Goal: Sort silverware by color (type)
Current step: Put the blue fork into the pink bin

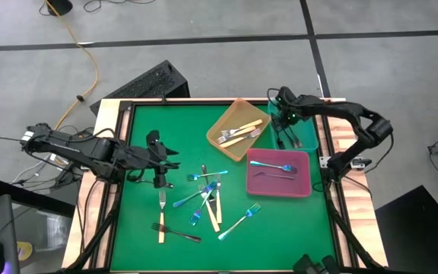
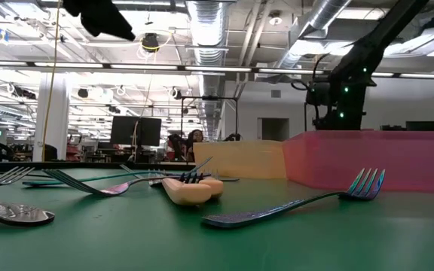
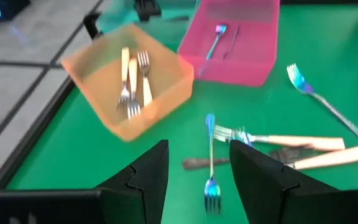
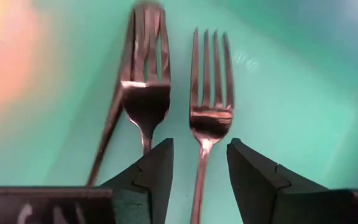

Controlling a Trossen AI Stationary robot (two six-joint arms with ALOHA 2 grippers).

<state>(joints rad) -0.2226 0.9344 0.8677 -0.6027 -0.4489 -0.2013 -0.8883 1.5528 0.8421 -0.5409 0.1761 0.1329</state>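
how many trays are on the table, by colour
orange tray: 1
pink tray: 1
teal tray: 1
total: 3

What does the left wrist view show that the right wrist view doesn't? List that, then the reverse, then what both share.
Left wrist only: the orange tray holding cream-handled forks, the pink tray with a blue fork, loose forks on the green table, and the open left gripper.
Right wrist only: three dark forks close up, one handle between the open right gripper fingers.
Both: the teal tray.
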